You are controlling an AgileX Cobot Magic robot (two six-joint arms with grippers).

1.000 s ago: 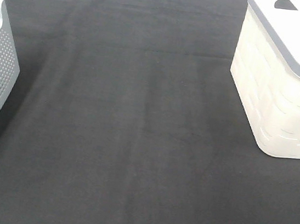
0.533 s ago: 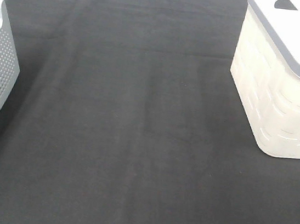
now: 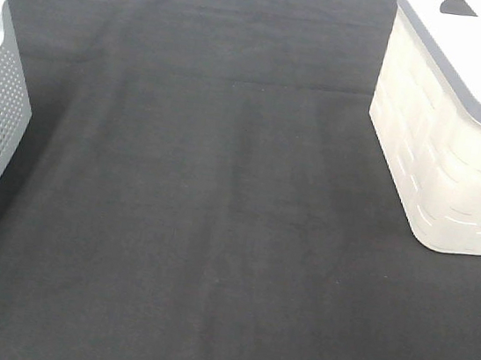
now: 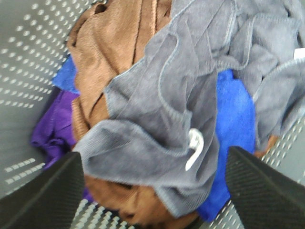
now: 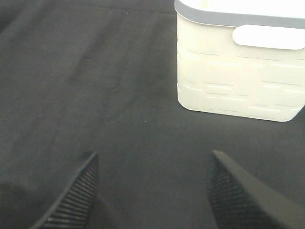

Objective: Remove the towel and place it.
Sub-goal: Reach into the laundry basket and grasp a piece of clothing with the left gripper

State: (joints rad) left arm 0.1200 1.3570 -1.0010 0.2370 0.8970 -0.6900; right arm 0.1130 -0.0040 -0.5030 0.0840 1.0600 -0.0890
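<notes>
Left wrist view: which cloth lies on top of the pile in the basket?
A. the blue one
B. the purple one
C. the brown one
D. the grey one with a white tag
D: the grey towel, with its white tag showing, drapes over the brown cloth and the blue cloth; the purple cloth sits low at the side.

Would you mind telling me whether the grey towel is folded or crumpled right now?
Crumpled: the grey towel lies bunched, hems curling, atop a brown cloth and a blue cloth inside the perforated basket.
</notes>
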